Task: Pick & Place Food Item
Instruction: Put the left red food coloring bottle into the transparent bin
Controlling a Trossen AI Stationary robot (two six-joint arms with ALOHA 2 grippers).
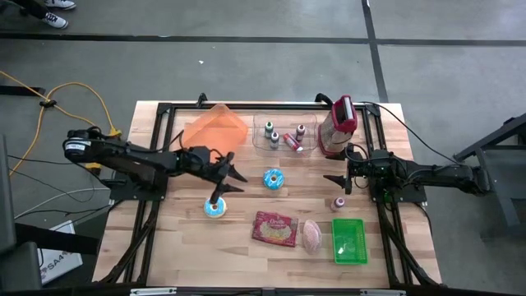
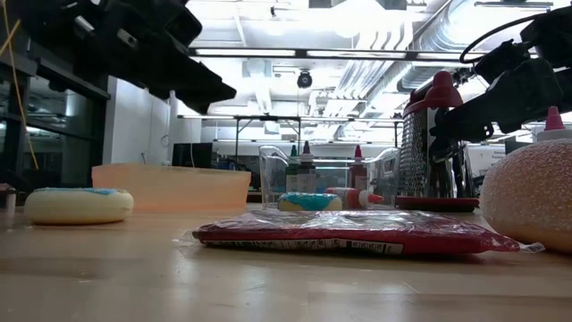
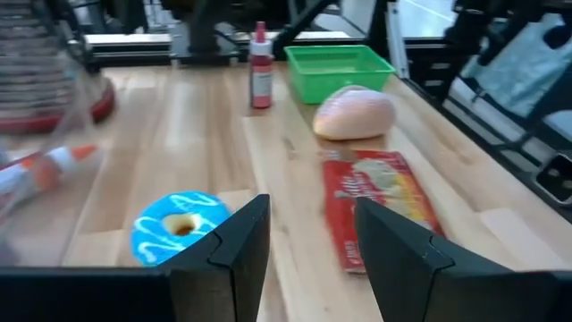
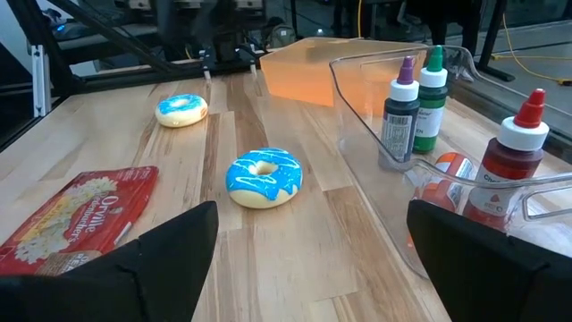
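While no food item is yet held, the holdings on the table (image 1: 189, 247) stand as follows, clock directions read from the table's middle in the high view.

- Doughnut, blue icing (image 1: 273, 178): at centre, flat, untouched; the likeliest task item, though which food is meant cannot be told.
- Second blue-iced doughnut (image 1: 215, 207): at 8 o'clock, directly beneath the left hand.
- Red popcorn packet (image 1: 274, 228): at 6 o'clock, lying flat.
- Pale pink meat piece (image 1: 312, 236): at 5 o'clock, just beside the packet.
- Green basket (image 1: 348, 240): at 4 o'clock, nothing visible in it.
- Orange bin (image 1: 215, 129): at 11 o'clock.
- Clear tray (image 1: 261, 141): at 12 o'clock, holding small bottles.
- Grater, red-topped (image 1: 337, 127): at 2 o'clock.
- Left hand (image 3: 306, 246): at 9 o'clock, fingers narrowly parted, holding nothing.
- Right hand (image 4: 313, 259): at 3 o'clock, fingers wide, holding nothing, facing the centre doughnut.

Progress, judged: early. Grasp, lift and placing all remain; no item appears delivered.
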